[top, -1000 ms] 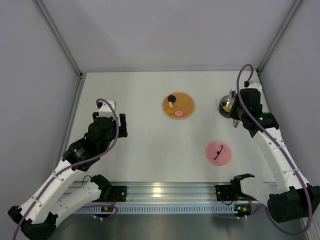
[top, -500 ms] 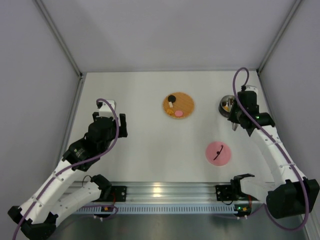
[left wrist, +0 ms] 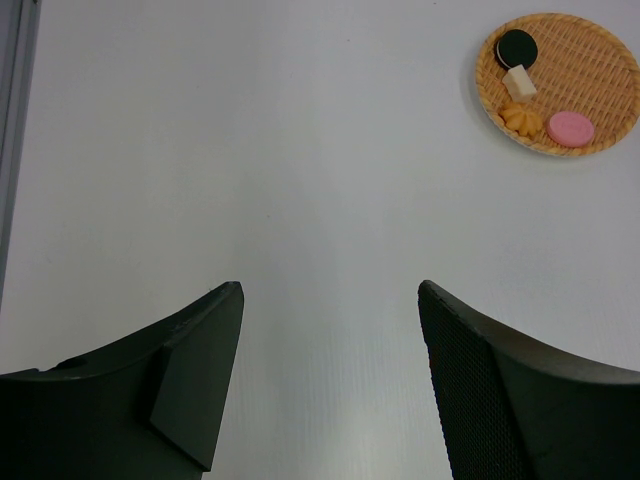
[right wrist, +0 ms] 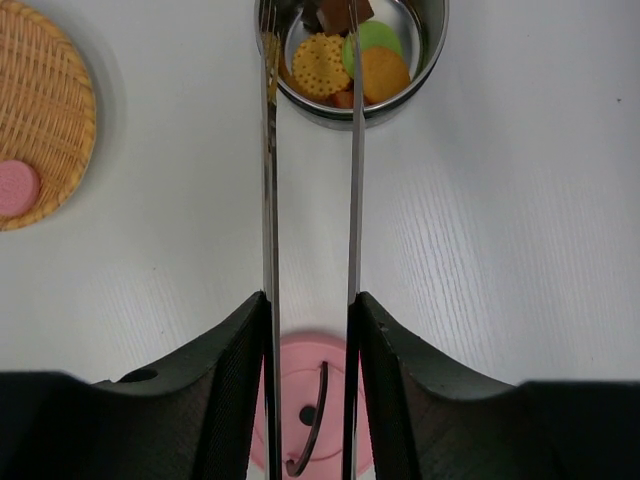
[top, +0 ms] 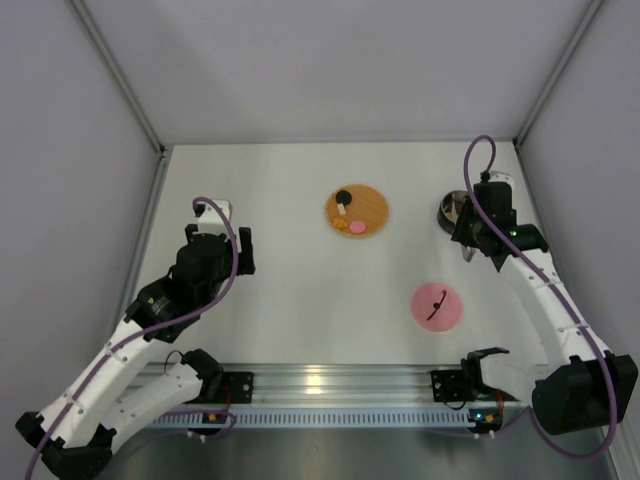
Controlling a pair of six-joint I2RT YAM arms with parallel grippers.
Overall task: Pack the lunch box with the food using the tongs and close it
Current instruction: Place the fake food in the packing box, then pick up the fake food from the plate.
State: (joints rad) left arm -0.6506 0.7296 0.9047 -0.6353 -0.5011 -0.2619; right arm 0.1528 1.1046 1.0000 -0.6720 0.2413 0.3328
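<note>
The steel lunch box stands at the back right and holds several pieces of food: a dotted cracker, green and orange discs and brown bits. My right gripper holds the tongs. Their two arms run parallel and a little apart, with the tips over the box's mouth. More food lies on the woven mat: a black disc, a pale cube, an orange piece and a pink disc. My left gripper hovers open and empty over bare table at the left.
The pink lid, with a dark curved handle, lies flat on the table in front of the lunch box, under my right wrist. The woven mat's edge shows at the left of the right wrist view. Grey walls enclose the table.
My right arm has sunk slightly over the lunch box, and its gripper has opened a little. The left arm has not moved.
</note>
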